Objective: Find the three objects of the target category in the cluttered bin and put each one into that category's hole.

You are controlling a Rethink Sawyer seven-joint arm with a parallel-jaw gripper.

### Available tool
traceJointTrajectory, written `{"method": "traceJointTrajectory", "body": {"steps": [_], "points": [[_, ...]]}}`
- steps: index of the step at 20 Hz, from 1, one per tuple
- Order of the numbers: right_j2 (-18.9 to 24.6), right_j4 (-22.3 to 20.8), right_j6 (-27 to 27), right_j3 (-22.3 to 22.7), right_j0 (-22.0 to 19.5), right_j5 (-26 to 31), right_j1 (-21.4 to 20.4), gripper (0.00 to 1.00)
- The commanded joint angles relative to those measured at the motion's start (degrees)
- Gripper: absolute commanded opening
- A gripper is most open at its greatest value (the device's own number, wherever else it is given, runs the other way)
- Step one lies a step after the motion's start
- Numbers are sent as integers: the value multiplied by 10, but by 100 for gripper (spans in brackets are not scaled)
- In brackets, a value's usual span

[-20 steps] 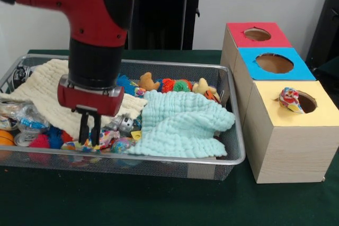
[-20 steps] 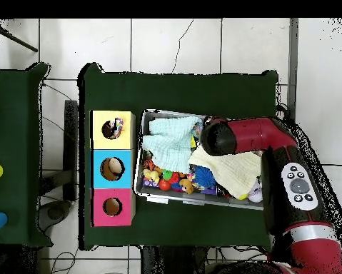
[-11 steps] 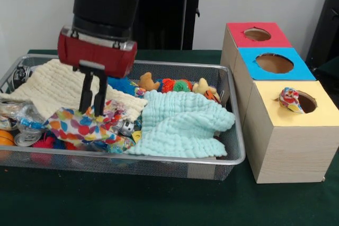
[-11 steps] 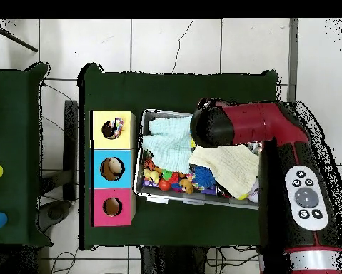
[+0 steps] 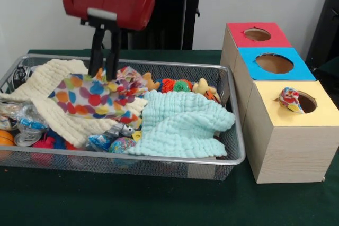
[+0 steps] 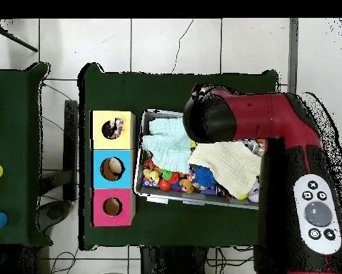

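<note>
Fingers (image 5: 105, 70) pinching spotted cloth (image 5: 98, 98) above bin (image 5: 233, 130), overhead arm (image 6: 245, 121) hides both

glossy red arm (image 6: 273, 118) with black joints; grey oval button pad (image 6: 318, 214); two slim black fingers (image 5: 97, 51) under the red wrist

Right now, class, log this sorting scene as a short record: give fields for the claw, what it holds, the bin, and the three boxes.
claw: raised above the bin, shut on the spotted cloth
spotted cloth: multicoloured, hanging from the claw, lower edge free above the cream cloth
bin: wire mesh, holds the mint cloth, toys and clutter
boxes: red box, blue box, yellow box in a row beside the bin
yellow box hole: patterned item sticking out
</note>
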Motion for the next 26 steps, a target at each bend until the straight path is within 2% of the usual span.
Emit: {"method": "traceJointTrajectory", "body": {"steps": [1,11,20,26], "points": [[46,82,-42,49,17,128,-23,0],[21,130,-10,36,71,200,-49,0],[-14,175,78,76,121,161,-56,0],[-38,191,108,70,148,141,-47,0]]}}
